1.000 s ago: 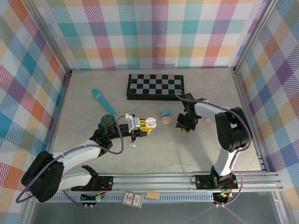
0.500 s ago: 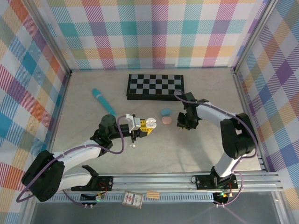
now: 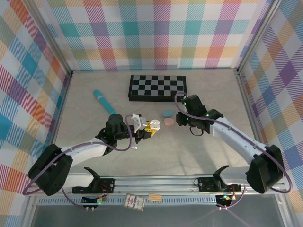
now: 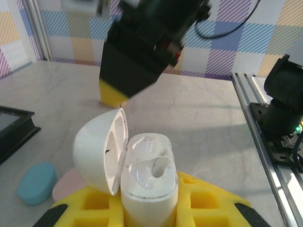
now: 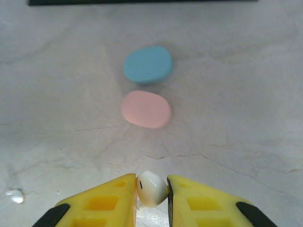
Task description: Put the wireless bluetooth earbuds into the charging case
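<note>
Your right gripper (image 5: 152,195) pinches a small glossy white plastic earbud (image 5: 151,187); your left gripper (image 4: 149,210) clamps the open white plastic charging case (image 4: 149,182).
The bud sits between the yellow pads (image 5: 102,201), jaws nearly closed on it. It looks light, hard and slick, so it could twist or pop out; keep the grip across its rounded body. The case stands upright, hinged lid (image 4: 97,150) swung left, wells facing up; hold its lower shell, clear of the hinge. Beyond lie a pink pebble-shaped case (image 5: 146,109) and a blue one (image 5: 147,65) on the marble-look table (image 5: 236,118). No brand or writing is readable.
</note>
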Controlling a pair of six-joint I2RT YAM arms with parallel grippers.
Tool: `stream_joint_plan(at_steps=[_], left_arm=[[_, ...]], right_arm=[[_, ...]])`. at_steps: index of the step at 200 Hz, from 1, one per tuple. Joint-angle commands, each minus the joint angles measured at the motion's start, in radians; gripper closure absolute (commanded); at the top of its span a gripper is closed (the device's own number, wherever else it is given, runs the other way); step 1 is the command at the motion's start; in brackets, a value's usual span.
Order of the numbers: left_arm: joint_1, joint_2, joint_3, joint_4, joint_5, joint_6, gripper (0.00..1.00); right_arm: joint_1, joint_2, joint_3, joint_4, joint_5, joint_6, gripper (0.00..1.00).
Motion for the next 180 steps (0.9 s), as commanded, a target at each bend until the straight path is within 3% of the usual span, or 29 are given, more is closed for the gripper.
stream_joint_plan(at_steps=[1,52,120,180], left_arm=[[0.006,0.027,0.042,0.051,-0.001,-0.022,0.98],[0.006,0.070,0.085,0.021,0.000,-0.043,0.98],[0.005,0.066,0.109,-0.025,0.017,-0.040,0.98],[0.004,0.051,0.115,-0.035,0.011,-0.053,0.98]], right_arm=[[0.032,-0.060,0.024,0.016,0.026,-0.056,0.76],[0.141,-0.117,0.112,-0.010,0.031,-0.114,0.76],[0.277,-0.041,0.209,-0.003,0.062,-0.191,0.76],[0.317,0.032,0.224,0.008,0.061,-0.216,0.76]])
